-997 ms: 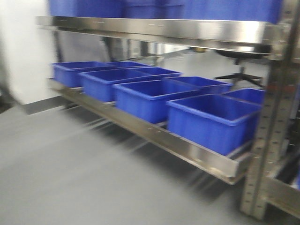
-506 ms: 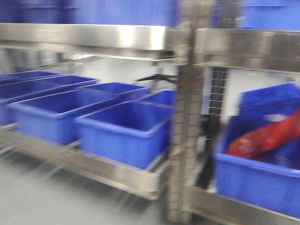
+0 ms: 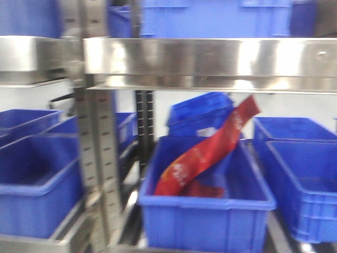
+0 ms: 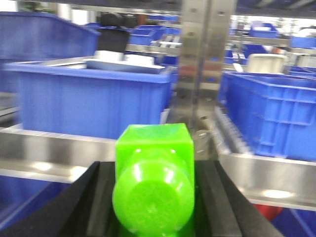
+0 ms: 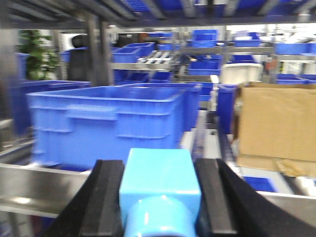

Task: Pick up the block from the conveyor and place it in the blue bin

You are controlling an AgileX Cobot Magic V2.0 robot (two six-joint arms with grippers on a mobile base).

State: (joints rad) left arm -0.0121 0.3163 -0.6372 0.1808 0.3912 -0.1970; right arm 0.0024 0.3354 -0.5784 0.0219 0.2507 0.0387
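Up against the steel racking, both arms are carrying cargo. The left gripper (image 4: 157, 207) is pinching a green block (image 4: 153, 163) between its black jaws, and the right gripper (image 5: 160, 207) is clamping a light blue block (image 5: 160, 173) the same way. No conveyor is showing in any view.

Straight ahead, the blue bin (image 3: 202, 227) is already holding a red bag (image 3: 205, 155) that is leaning up over its back rim. A block dropped there could be landing on the bag and bouncing out. The upper shelf (image 3: 210, 58) is hanging low over that bin and a steel post (image 3: 97, 158) is standing just beside it, so I reckon an arm reaching in could be clipping either one. The blur suggests the base is moving, and letting go mid-swing could be sending a block into the gap between bins.

A second ago the front view was showing a row of bins running off at an angle. Half a second ago the post was sitting mid-frame with the bagged bin at the right edge. Now that bin is sitting centred, with the post to its left.
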